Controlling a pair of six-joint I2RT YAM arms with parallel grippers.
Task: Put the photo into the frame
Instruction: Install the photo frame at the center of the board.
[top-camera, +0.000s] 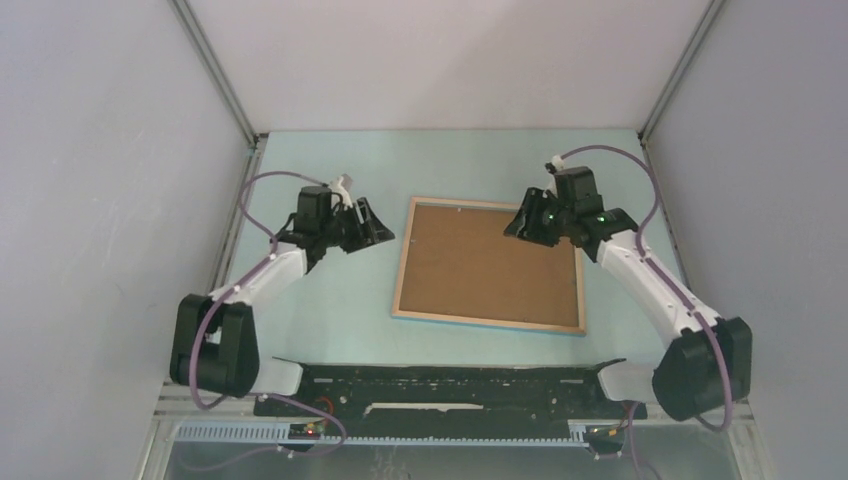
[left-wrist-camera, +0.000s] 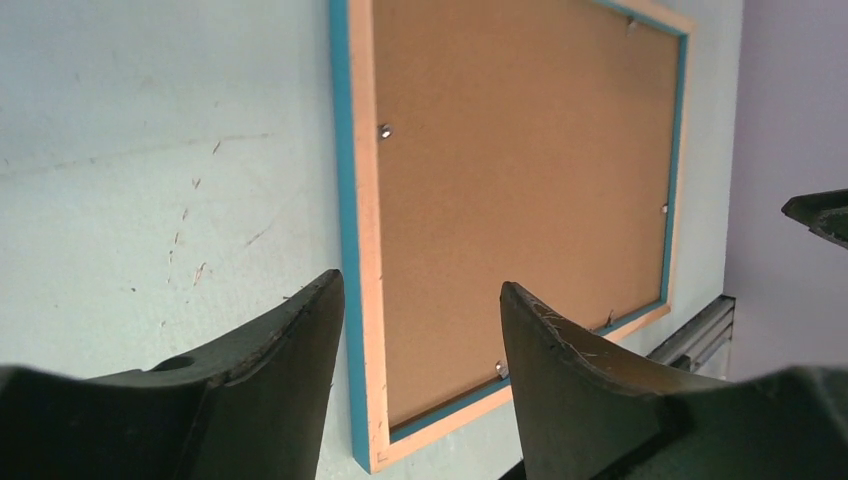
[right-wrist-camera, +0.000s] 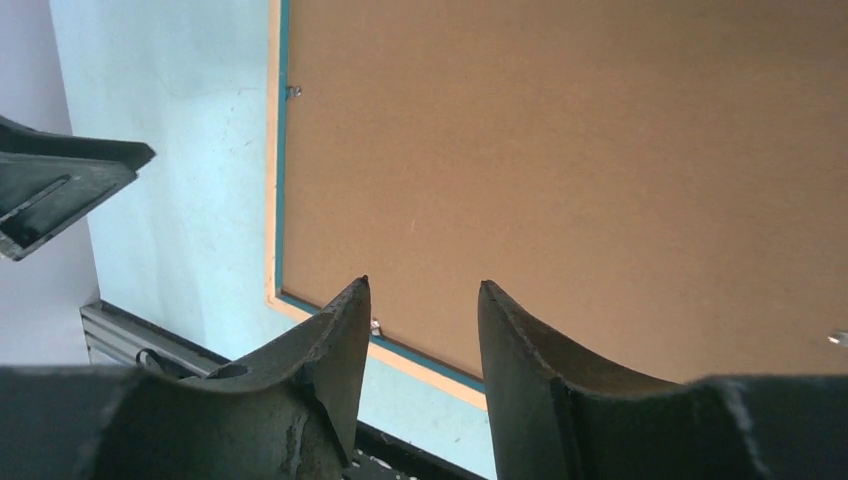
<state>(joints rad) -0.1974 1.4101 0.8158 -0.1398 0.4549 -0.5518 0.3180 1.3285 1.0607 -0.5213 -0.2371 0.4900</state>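
Observation:
The frame (top-camera: 487, 322) lies face down in the middle of the table, with its light wood back up and turquoise edges showing. A brown backing board (top-camera: 490, 260) fills it, with small metal tabs (left-wrist-camera: 384, 130) along the rim. The photo is hidden. My left gripper (top-camera: 365, 225) hovers just left of the frame, open and empty. In the left wrist view the frame's rim (left-wrist-camera: 362, 250) runs between the parted fingers of the left gripper (left-wrist-camera: 420, 283). My right gripper (top-camera: 525, 222) hangs over the board's far right part, open and empty. In the right wrist view the right gripper (right-wrist-camera: 423, 283) frames the board (right-wrist-camera: 580, 150).
Grey walls enclose the pale green table (top-camera: 330, 300) on the left, back and right. A black rail (top-camera: 450, 385) runs along the near edge between the arm bases. The frame's right edge lies close to the right arm's forearm (top-camera: 650, 275).

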